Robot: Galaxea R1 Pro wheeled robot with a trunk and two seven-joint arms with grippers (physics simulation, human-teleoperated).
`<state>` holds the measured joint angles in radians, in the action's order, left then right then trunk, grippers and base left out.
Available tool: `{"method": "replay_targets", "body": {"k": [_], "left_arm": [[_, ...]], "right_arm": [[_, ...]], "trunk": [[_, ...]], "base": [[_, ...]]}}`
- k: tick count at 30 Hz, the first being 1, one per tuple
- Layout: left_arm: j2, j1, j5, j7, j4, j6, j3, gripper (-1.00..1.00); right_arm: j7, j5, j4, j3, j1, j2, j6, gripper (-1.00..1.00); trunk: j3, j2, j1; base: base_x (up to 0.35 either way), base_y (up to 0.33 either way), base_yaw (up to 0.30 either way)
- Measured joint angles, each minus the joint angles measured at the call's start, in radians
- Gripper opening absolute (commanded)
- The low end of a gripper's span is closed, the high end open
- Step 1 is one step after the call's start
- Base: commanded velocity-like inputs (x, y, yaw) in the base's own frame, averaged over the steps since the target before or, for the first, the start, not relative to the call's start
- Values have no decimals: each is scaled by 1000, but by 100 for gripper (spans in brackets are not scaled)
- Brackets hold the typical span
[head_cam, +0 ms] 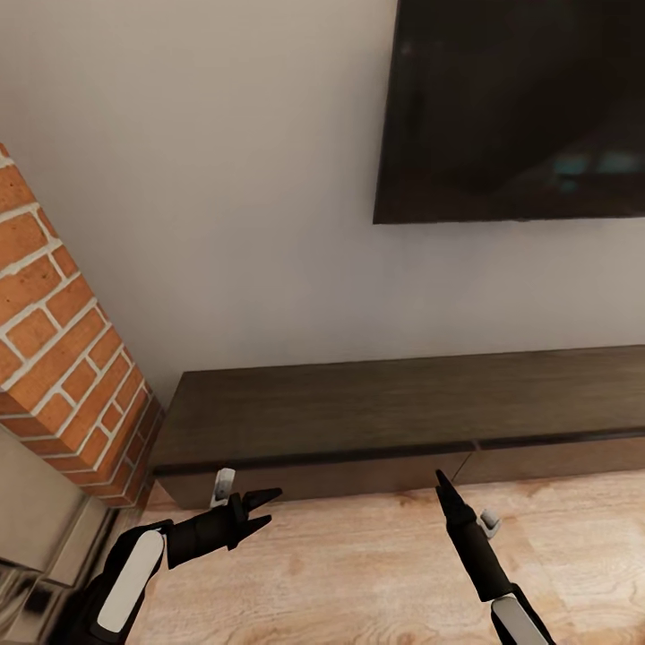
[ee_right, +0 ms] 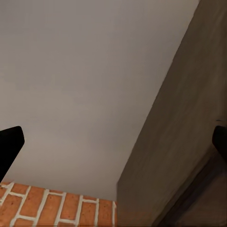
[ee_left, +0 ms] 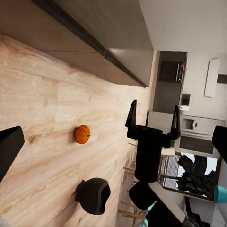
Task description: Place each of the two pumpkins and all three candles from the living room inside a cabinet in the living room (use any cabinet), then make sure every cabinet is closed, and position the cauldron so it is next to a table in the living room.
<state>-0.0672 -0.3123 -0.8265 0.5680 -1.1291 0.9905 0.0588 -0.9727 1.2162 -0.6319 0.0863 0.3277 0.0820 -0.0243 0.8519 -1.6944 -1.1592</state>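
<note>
The dark-brown cabinet (head_cam: 403, 412) is seen closed against the wall. One orange pumpkin (ee_left: 82, 134) lies on the wooden floor near the black cauldron (ee_left: 93, 195).

The cabinet (head_cam: 403, 421) is running along the far wall, sitting on the floor (head_cam: 358, 573) with a television (head_cam: 511, 107) hanging on the wall above its right part. A brick column (head_cam: 63, 358) is standing just beside the cabinet's left end. The left gripper (head_cam: 260, 508) and right gripper (head_cam: 443, 484) are hovering over the floor just in front of the cabinet, the left one near its left end. In the left wrist view, a pumpkin (ee_left: 82, 134) is lying on the floor out in front of the cabinet (ee_left: 94, 38), with the cauldron (ee_left: 93, 196) sitting near it, farther from the cabinet.
</note>
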Motion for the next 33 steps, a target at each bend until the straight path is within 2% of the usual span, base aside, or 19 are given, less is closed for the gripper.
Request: {"method": "replay_targets", "body": {"k": [7,25,33], "left_arm": [[-1,0,0,2,-1,0,0,100],[-1,0,0,2,-2,1,-3,100],[-1,0,1,58,-2,1,-4,100]], "right_arm": [[2,0,-1,1,0,-3,-57,100],[3,-2,-1,-1,0,-7,-55,100],[1,-3,-1,-1,0,-7,-49,100]], "trunk": [[22,-49,-27],[78,-175,-96],[103,-231,-127]], "base": [[0,0,0],[0,0,0],[0,0,0]]}}
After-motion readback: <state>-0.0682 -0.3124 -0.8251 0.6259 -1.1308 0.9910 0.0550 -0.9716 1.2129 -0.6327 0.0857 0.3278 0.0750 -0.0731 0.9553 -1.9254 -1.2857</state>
